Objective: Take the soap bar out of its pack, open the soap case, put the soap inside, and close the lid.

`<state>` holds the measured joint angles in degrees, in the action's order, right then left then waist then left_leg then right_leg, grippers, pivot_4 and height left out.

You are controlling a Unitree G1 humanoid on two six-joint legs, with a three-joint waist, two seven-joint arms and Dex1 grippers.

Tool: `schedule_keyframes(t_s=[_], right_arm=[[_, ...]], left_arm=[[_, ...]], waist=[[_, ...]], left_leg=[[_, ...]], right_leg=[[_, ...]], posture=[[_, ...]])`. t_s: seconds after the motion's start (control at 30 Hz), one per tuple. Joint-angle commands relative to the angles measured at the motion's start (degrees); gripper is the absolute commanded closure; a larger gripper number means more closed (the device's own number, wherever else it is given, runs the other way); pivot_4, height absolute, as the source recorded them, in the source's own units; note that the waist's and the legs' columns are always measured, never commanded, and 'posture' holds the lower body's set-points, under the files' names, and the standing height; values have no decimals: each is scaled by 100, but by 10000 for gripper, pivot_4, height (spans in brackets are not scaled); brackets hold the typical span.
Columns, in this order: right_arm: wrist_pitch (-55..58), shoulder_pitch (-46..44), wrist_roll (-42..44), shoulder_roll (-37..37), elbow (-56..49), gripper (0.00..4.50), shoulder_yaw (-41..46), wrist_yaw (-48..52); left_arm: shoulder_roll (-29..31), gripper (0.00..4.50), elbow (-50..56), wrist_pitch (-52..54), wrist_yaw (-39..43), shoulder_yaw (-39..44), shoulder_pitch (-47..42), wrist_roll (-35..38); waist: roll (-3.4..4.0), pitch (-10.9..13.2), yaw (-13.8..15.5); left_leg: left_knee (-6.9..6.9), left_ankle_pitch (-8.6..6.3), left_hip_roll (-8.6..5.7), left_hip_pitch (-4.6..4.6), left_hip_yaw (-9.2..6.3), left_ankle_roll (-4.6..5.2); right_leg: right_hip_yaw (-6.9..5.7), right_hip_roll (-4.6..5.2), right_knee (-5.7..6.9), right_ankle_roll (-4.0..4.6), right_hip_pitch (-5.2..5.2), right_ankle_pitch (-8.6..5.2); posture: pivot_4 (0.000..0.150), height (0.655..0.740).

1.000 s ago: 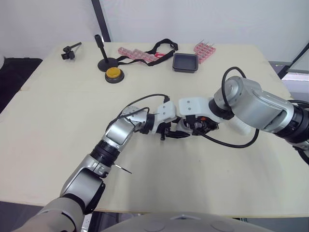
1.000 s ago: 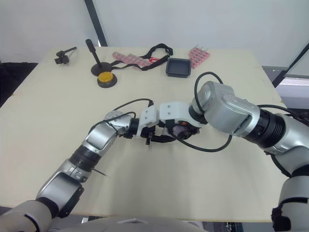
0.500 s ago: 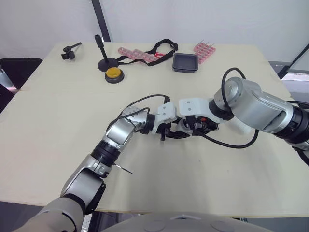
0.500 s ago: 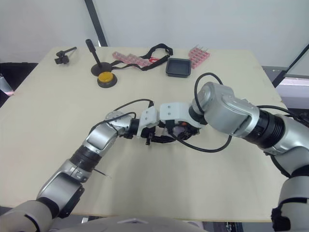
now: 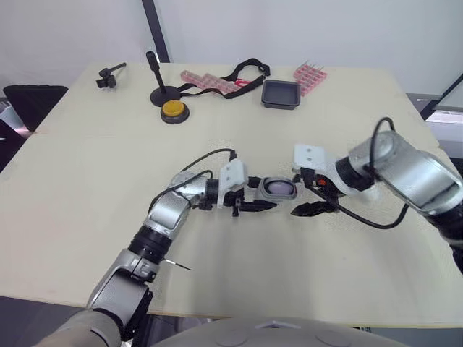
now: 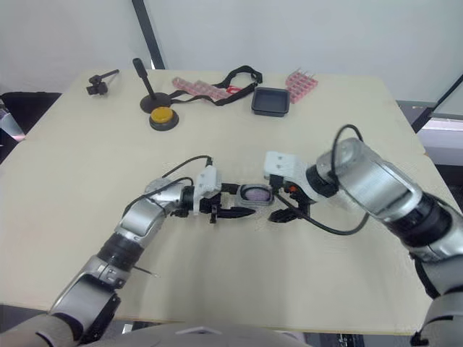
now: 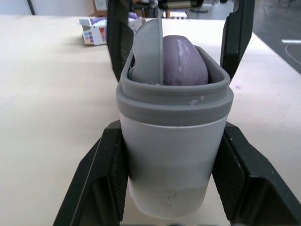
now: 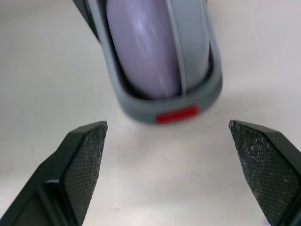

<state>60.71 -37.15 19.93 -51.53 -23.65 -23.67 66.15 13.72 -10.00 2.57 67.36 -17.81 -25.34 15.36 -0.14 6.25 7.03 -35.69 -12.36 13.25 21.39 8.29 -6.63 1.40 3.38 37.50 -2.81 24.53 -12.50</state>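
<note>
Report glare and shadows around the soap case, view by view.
Right wrist view: a pale sheen streaks the soap; the soap case casts a soft shadow on the table. Left wrist view: the soap looks matte, evenly lit.

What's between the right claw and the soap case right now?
Only bare table. In the right wrist view, the open right claw faces the end of the soap case with an uncovered strip between them.

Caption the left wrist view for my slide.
Left gripper holds the grey soap case with the purple soap inside.
</note>
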Motion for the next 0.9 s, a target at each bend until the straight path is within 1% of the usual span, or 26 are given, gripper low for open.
schedule_keyframes(t_s=[0.03, 0.07, 0.13, 0.17, 0.2, 0.23, 0.27, 0.3, 0.33, 0.37, 0.47, 0.53, 0.7, 0.9], right_arm=[[-359, 406, 249, 24, -204, 408, 744, -190], [-390, 444, 262, 22, -215, 408, 774, -204], [-435, 491, 298, 10, -228, 408, 806, -236], [-776, 732, 265, 5, -255, 408, 939, -277], [-1358, 1439, 490, 471, -295, 408, 1536, -499], [-1980, 2068, 670, 900, -278, 408, 2019, -644], [-2492, 2549, 709, 1196, -231, 408, 2305, -740], [-2807, 2853, 688, 1390, -187, 408, 2449, -764], [-2995, 2985, 622, 1451, -153, 408, 2467, -745], [-3315, 3166, 554, 1581, -67, 408, 2472, -731], [-3952, 3526, 533, 1849, 153, 408, 2481, -725], [-4120, 3631, 553, 1894, 205, 408, 2484, -722], [-4378, 3787, 596, 1967, 301, 408, 2516, -793], [-4728, 4224, 548, 1975, 361, 408, 2829, -1079]], left_arm=[[-11, 25623, 269, -244, 91, 288, 50, 337], [-14, 25623, 265, -252, 99, 294, 52, 340], [-17, 25623, 260, -262, 109, 300, 54, 345], [-18, 25623, 280, -289, 142, 351, 101, 418], [43, 25623, 240, -403, 344, 409, 241, 540], [85, 25623, 182, -536, 529, 459, 350, 645], [109, 25623, 126, -641, 650, 495, 426, 707], [122, 25623, 81, -732, 734, 509, 464, 732], [118, 25623, 55, -783, 770, 519, 472, 738], [108, 25623, 36, -804, 785, 538, 489, 757], [112, 25623, -68, -922, 852, 566, 550, 736], [122, 25623, -130, -983, 859, 585, 569, 696], [140, 25623, -271, -1089, 818, 630, 578, 664], [76, 25623, -474, -1425, 715, 699, 681, 607]], waist=[[1, 0, -1], [2, -1, -16], [3, -1, -39], [2, -1, -48], [-4, -5, -42], [-26, -24, -27], [-45, -39, -12], [-34, -38, -9], [-5, -36, -17], [8, -31, -37], [1, -35, -84], [0, -36, -115], [3, -36, -231], [3, -36, -239]], left_leg=[[-1, 0, 0, 1, 0, 1], [-6, -1, 0, 0, 1, 3], [-13, -4, 0, -3, 1, 8], [-15, -12, 0, -4, 1, 23], [-15, -14, 0, -4, 1, 26], [-15, -15, 2, -2, 1, 28], [-5, -16, 12, -2, -1, 29], [-8, -21, 22, 0, 0, 32], [-8, -28, 21, 5, 3, 37], [-17, -33, 8, 4, 10, 47], [-48, -39, 0, 11, 15, 65], [-51, -40, 3, 5, 15, 66], [-47, -40, 7, 7, 13, 67], [-38, -41, 7, 8, 9, 68]], right_leg=[[0, -1, 0, 3, 0, -1], [1, -1, 2, 20, 1, -12], [4, 0, 9, 21, 1, -12], [4, 0, 11, 21, 1, -12], [4, 1, 12, 22, 1, -12], [4, 6, 11, 22, 1, -13], [-3, 10, 0, 22, 1, -13], [-12, 3, 1, 30, 1, -18], [-15, 6, -1, 31, 7, -19], [-14, 3, 0, 32, 28, -20], [-10, 16, 11, 44, 34, -26], [-12, 28, 9, 45, 22, -26], [-6, 23, 11, 45, 14, -26], [-6, 22, 2, 45, 13, -26]], posture=[[1500, 7291], [1500, 7291], [1500, 7291], [1500, 7291], [1500, 7291], [1500, 7291], [1500, 7291], [1500, 7291], [1500, 7291], [1500, 7291], [1500, 7291], [1500, 7291], [1500, 7291], [1500, 7291]])
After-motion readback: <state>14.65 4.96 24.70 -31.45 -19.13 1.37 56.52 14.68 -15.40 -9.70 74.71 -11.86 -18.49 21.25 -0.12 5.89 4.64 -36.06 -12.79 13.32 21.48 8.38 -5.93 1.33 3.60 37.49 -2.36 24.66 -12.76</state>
